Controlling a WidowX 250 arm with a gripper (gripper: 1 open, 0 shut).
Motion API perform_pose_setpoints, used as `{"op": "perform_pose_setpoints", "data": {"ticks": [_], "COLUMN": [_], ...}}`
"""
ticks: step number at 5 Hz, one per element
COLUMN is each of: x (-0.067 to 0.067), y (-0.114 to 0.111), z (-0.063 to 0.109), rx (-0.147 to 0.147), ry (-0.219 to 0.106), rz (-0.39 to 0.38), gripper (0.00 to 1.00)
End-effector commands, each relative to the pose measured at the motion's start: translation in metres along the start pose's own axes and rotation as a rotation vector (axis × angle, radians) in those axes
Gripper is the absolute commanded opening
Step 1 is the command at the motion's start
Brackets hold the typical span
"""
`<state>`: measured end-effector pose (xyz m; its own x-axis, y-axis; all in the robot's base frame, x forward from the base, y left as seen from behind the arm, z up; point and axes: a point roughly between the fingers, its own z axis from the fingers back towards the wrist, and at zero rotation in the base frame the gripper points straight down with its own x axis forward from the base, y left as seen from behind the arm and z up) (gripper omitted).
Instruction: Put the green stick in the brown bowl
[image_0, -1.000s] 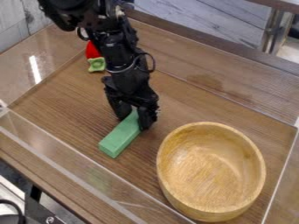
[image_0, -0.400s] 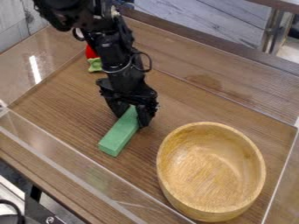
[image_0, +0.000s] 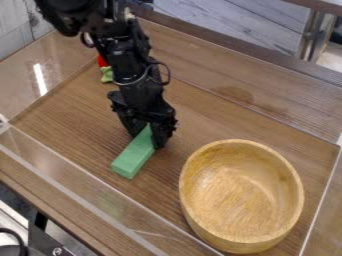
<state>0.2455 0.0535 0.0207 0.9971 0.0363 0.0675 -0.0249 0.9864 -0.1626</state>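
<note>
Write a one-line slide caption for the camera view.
Robot hand shut on the green stick's far end, beside the empty brown bowl.

One green stick (image_0: 134, 156) lies on the wooden table (image_0: 254, 110), at about seven o'clock from the picture's centre. One brown bowl (image_0: 242, 193), round and of light grained wood, sits at about five o'clock. One small red toy with a green leaf (image_0: 103, 70) shows at about eleven o'clock, partly hidden behind the arm. One black robot arm (image_0: 118, 50) reaches in from eleven o'clock, bearing one gripper (image_0: 148, 137) with two fingers. One table carries all of it; clear panels stand along its edges, their number hard to tell.
</note>
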Motion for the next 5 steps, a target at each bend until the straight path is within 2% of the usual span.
{"op": "perform_pose_setpoints", "data": {"ticks": [1,3,5], "x": [-0.005,-0.005,-0.002], "y": [0.008,0.015,0.003], "z": [0.014,0.035,0.047], "rx": [0.009,0.029,0.046], "ry": [-0.020,-0.041,-0.055], "rz": [-0.024,0.054,0.105], "gripper": [0.00,0.00,0.00]}}
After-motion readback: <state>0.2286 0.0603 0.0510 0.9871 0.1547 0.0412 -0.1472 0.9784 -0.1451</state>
